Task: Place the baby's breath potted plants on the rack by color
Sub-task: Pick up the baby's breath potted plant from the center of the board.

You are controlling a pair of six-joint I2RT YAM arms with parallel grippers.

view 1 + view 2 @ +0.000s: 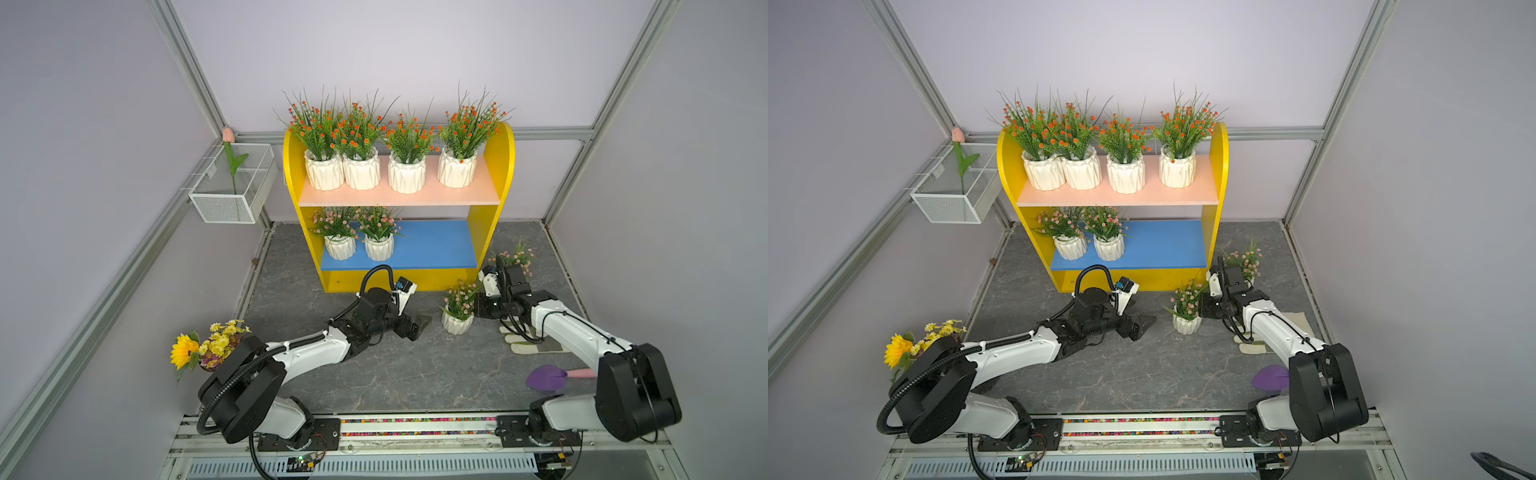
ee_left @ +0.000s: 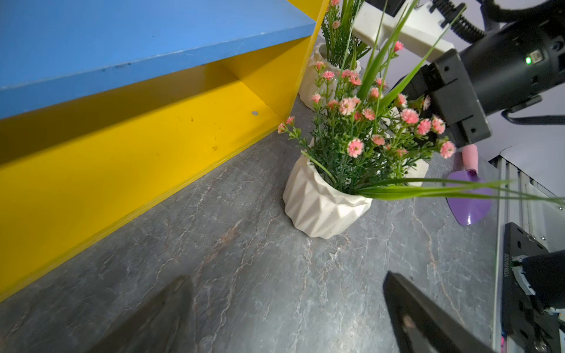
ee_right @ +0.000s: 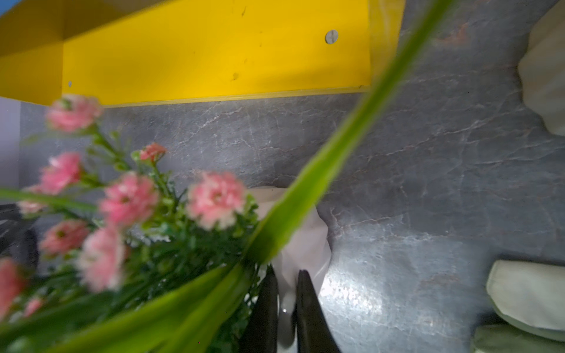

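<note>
right pincer [image 3: 286, 276] clamped on rim of pink potted plant [image 3: 307, 244], left pincer [image 2: 286, 278] spread apart, plant ahead, untouched

Even bright light; pink-blossomed plant [image 3: 128, 198] blurred in right wrist view.

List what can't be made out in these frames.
- right gripper: jaws hidden by its own body and foliage in both top views. Only the right wrist view shows them shut on the near pink baby's breath plant, at the pot rim.
- far pink baby's breath plant: pot mostly hidden by the right arm in both top views.
- sunflower bouquet: container behind the left arm.
- purple trowel: handle end behind the right arm in both top views.
</note>
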